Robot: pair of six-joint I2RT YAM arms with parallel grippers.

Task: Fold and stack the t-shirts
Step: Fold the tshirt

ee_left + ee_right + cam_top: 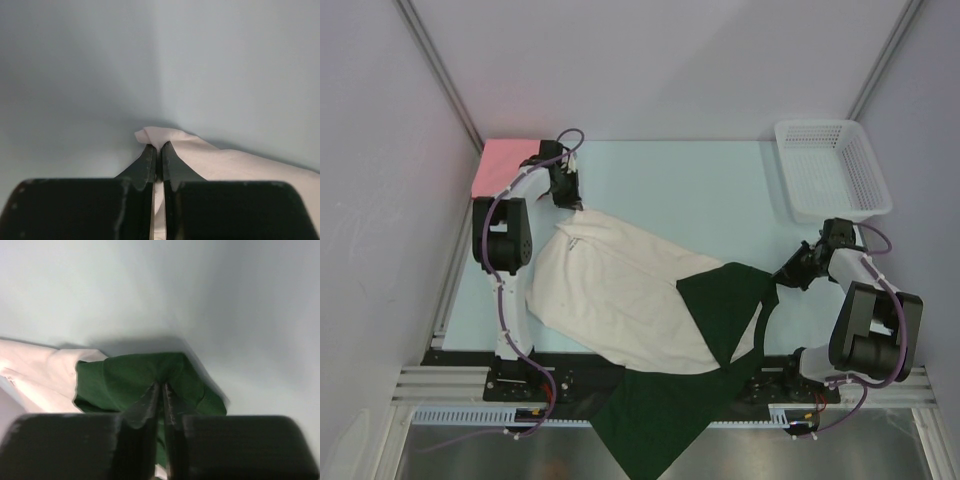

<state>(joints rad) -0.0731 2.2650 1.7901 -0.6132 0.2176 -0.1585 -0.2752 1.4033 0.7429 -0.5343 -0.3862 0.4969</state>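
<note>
My left hand [158, 147] pinches the cream-and-dark-green cloth shirt [620, 290] by a cream corner, right hand [161, 386] by its green edge; it spans between them.

Basket [832, 170] far right, pink shirt [505, 165] left

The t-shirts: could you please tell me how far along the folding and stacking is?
Done: the pink-red shirt lies folded in the far-left corner. In hand: the cream-and-green shirt lies unfolded, the left gripper shut on its cream edge, the right gripper on its green part. Left: folding and stacking it.
</note>
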